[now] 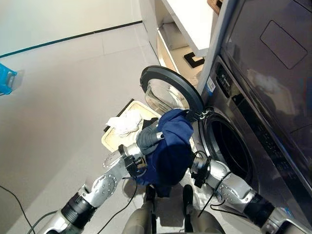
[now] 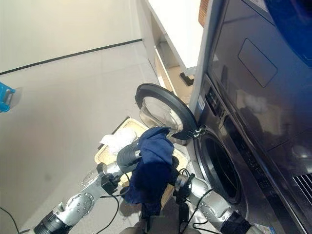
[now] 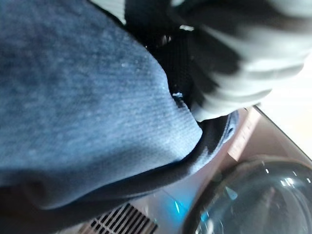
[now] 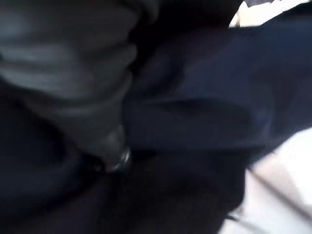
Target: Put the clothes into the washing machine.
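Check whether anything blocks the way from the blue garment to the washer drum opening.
Nothing visible does. The blue garment hangs from the left robot hand just beside the drum opening. The round door is swung open, away from the opening. The right robot hand's fingers are buried in the cloth.

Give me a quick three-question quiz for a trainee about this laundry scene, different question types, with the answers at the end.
1. True or false: the washing machine door is closed.
2. Multiple choice: the dark blue garment is (A) inside the drum, (B) held up between the left hand and right hand, (C) on the floor.
3. Fill in: a white cloth lies in the ___ beside the machine.

Key: 1 false; 2 B; 3 basket.
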{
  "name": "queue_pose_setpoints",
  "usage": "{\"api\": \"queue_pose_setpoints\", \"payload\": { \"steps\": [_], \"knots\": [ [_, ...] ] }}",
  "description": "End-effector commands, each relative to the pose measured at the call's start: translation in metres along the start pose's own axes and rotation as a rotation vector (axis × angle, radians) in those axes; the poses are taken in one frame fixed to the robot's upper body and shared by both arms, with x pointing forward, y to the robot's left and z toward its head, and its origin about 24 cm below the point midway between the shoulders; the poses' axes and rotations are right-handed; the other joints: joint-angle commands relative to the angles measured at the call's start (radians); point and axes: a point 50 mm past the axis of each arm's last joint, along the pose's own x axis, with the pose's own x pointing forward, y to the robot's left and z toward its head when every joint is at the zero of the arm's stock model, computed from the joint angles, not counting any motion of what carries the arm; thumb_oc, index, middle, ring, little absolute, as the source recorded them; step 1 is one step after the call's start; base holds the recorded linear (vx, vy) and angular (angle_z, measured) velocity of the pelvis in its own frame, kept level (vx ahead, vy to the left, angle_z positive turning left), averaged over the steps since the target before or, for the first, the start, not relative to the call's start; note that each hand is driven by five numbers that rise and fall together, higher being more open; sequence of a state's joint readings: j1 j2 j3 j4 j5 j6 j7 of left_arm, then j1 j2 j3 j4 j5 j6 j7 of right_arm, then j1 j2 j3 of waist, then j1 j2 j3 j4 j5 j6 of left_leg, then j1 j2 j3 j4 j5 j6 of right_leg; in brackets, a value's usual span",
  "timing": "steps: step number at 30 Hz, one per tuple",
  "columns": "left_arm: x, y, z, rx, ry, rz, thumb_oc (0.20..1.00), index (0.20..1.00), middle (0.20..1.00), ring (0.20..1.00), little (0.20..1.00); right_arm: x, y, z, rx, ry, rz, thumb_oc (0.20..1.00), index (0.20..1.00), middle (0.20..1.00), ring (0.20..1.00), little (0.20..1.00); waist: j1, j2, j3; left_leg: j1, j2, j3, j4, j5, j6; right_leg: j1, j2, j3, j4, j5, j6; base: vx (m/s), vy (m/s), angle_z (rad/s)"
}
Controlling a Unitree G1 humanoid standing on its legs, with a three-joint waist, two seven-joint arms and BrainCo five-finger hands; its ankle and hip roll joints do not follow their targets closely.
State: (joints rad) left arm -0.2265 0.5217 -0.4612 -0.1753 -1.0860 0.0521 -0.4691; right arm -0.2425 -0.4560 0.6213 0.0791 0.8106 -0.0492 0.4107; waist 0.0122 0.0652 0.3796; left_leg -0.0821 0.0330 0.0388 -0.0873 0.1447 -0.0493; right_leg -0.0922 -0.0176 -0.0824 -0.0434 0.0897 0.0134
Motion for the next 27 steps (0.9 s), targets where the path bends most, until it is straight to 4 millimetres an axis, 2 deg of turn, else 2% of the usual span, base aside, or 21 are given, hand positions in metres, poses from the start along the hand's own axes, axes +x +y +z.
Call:
{"api": "queue_pose_setpoints", "payload": {
  "steps": [1, 10, 11, 12, 16, 18, 21, 23, 26, 27],
  "knots": [
    [0.001, 0.004, 0.000, -0.016, -0.062, 0.044, 0.200, 0.200, 0.200, 0.200, 0.200, 0.016, 0.023, 0.025, 0.127, -0.183, 0.122, 0.200, 0.200, 0.200, 0.200, 0.200, -0.007, -0.044, -0.016, -0.002, -0.086, 0.030, 0.023, -0.091, 0.038, -0.002, -0.033, -0.046, -0.026, 0.003, 0.071, -0.10, 0.012, -0.22],
    [-0.025, 0.038, -0.011, 0.153, 0.067, 0.316, 0.200, 0.200, 0.200, 0.200, 0.200, 0.013, 0.004, 0.019, 0.261, -0.207, 0.011, 0.200, 0.200, 0.200, 0.200, 0.200, -0.007, -0.027, 0.047, -0.051, -0.088, 0.042, 0.013, -0.067, 0.038, -0.054, -0.035, -0.048, -0.037, 0.028, 0.072, -0.07, -0.006, -0.18],
    [-0.030, 0.048, -0.017, 0.243, 0.135, 0.411, 0.868, 0.868, 0.868, 0.868, 0.868, 0.012, -0.001, 0.015, 0.308, -0.213, -0.021, 0.200, 0.200, 0.200, 0.200, 0.200, -0.010, -0.025, 0.060, -0.060, -0.090, 0.039, 0.012, -0.062, 0.038, -0.063, -0.034, -0.045, -0.035, 0.030, 0.072, -0.04, -0.025, -0.03],
    [-0.032, 0.051, -0.019, 0.280, 0.166, 0.443, 1.000, 1.000, 1.000, 1.000, 1.000, 0.012, -0.002, 0.015, 0.325, -0.216, -0.034, 0.200, 0.200, 0.200, 0.200, 0.200, -0.011, -0.025, 0.064, -0.063, -0.091, 0.039, 0.012, -0.060, 0.038, -0.066, -0.033, -0.045, -0.034, 0.031, 0.073, -0.05, -0.037, -0.02],
    [-0.042, 0.066, -0.024, 0.447, 0.290, 0.569, 1.000, 1.000, 1.000, 1.000, 1.000, 0.010, -0.012, 0.009, 0.389, -0.209, -0.101, 0.200, 0.200, 0.200, 0.200, 0.200, -0.012, -0.023, 0.080, -0.077, -0.092, 0.039, 0.010, -0.052, 0.036, -0.081, -0.034, -0.050, -0.032, 0.036, 0.076, -0.01, -0.019, 0.00],
    [-0.053, 0.078, -0.025, 0.547, 0.355, 0.700, 1.000, 1.000, 1.000, 1.000, 1.000, 0.007, -0.020, 0.000, 0.424, -0.194, -0.173, 0.200, 0.200, 0.200, 0.200, 0.200, -0.010, -0.021, 0.093, -0.087, -0.090, 0.045, 0.011, -0.047, 0.033, -0.090, -0.035, -0.059, -0.031, 0.039, 0.077, 0.00, -0.040, -0.01],
    [-0.058, 0.086, -0.024, 0.614, 0.372, 0.790, 1.000, 1.000, 1.000, 1.000, 1.000, 0.006, -0.026, -0.004, 0.436, -0.190, -0.219, 0.200, 0.200, 0.200, 0.200, 0.200, -0.011, -0.021, 0.104, -0.094, -0.089, 0.047, 0.011, -0.044, 0.031, -0.097, -0.035, -0.062, -0.030, 0.040, 0.076, 0.00, -0.015, 0.00],
    [-0.067, 0.101, -0.016, 0.744, 0.378, 0.995, 1.000, 1.000, 1.000, 1.000, 1.000, 0.004, -0.040, -0.008, 0.455, -0.205, -0.313, 0.200, 0.200, 0.200, 0.200, 0.200, -0.014, -0.019, 0.130, -0.113, -0.088, 0.049, 0.017, -0.035, 0.026, -0.116, -0.037, -0.066, -0.021, 0.044, 0.074, 0.02, -0.056, -0.01],
    [-0.069, 0.104, -0.014, 0.770, 0.364, 1.044, 1.000, 1.000, 1.000, 1.000, 1.000, 0.004, -0.044, -0.008, 0.459, -0.219, -0.341, 0.200, 0.200, 0.200, 0.200, 0.200, -0.015, -0.018, 0.137, -0.118, -0.088, 0.049, 0.018, -0.032, 0.024, -0.122, -0.038, -0.065, -0.019, 0.046, 0.074, 0.01, -0.014, -0.01],
    [-0.075, 0.113, -0.006, 0.843, 0.325, 1.198, 1.000, 1.000, 1.000, 1.000, 1.000, 0.001, -0.058, -0.006, 0.538, -0.282, -0.434, 0.200, 0.200, 0.200, 0.200, 0.200, -0.017, -0.013, 0.140, -0.148, -0.090, 0.049, 0.022, -0.025, 0.020, -0.156, -0.041, -0.063, -0.012, 0.052, 0.071, 0.05, -0.051, -0.03]
  ]
}}
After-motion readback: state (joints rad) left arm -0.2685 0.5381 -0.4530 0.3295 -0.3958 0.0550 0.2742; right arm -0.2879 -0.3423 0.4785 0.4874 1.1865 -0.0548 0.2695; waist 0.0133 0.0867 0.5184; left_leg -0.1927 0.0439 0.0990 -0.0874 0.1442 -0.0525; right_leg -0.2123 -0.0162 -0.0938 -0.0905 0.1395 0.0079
